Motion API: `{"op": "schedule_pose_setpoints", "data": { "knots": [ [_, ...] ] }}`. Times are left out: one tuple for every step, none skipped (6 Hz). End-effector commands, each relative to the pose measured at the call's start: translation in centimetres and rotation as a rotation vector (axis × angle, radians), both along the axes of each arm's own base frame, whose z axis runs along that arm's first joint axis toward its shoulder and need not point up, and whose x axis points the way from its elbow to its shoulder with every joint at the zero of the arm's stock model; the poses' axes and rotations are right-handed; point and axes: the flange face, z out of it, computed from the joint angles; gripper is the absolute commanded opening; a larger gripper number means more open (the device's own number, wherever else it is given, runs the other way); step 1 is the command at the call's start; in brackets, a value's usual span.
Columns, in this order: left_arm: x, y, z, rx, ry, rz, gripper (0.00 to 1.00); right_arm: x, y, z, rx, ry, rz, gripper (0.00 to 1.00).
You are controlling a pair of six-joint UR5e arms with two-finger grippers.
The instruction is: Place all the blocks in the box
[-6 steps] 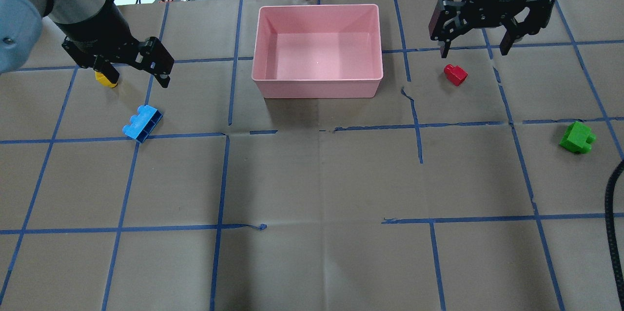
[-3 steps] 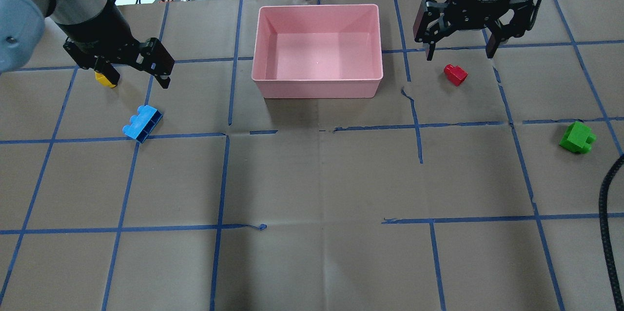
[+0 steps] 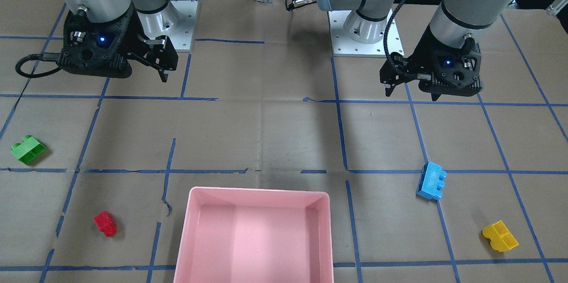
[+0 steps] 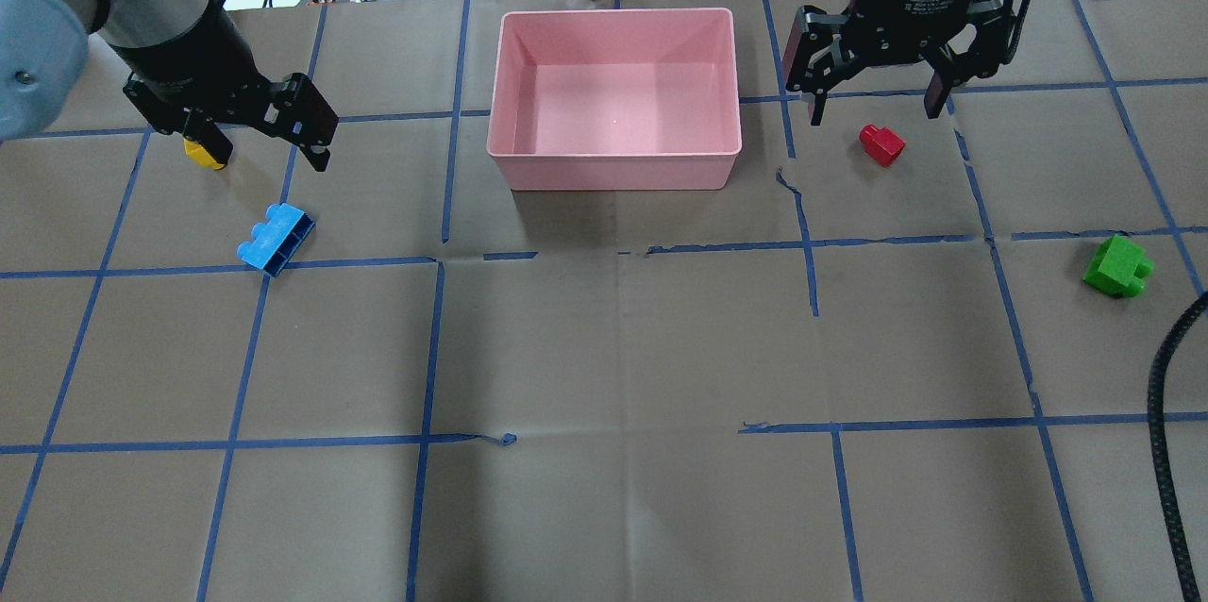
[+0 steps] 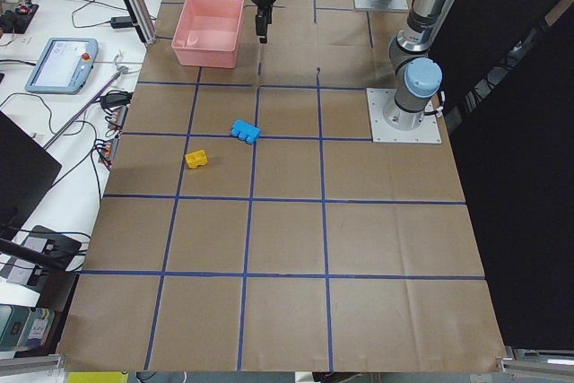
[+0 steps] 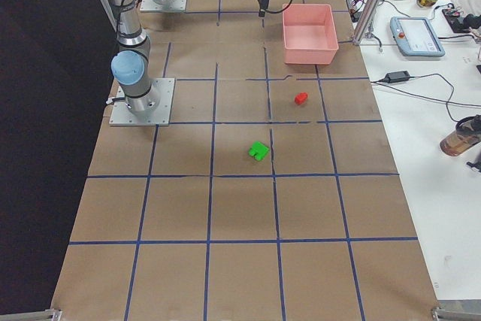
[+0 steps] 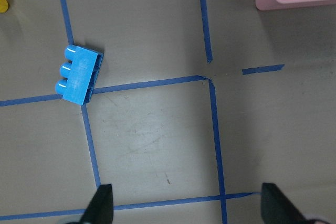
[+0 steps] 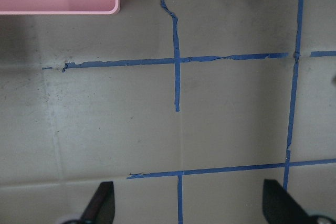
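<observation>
Overhead exterior: red block (image 4: 881,145) lies on the tabletop right of the empty box (image 4: 613,173), below and just off the right jaws, spread and empty; left jaws, likewise spread, hang nearer yellow block (image 4: 206,156).

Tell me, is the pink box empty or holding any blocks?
Empty. The box shows a bare pink floor; the green block, red block, blue block and yellow block all lie outside it.
</observation>
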Motion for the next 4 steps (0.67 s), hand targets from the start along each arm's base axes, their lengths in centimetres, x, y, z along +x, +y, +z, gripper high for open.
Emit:
{"op": "schedule_pose_setpoints", "data": {
  "knots": [
    [-0.04,0.05,0.12,-0.002,0.0,-0.001,1.0,0.02,0.12,-0.06,0.003,0.0,0.001,1.0],
    [0.04,0.08,0.2,-0.004,0.0,0.001,1.0,0.02,0.12,-0.06,0.003,0.0,0.001,1.0],
    [0.04,0.05,0.23,-0.007,-0.001,0.001,1.0,0.01,0.2,-0.18,0.01,0.001,0.001,1.0],
    [0.03,0.19,0.34,-0.005,-0.001,0.001,1.0,0.01,0.27,-0.24,0.016,0.001,0.001,1.0]
  ]
}}
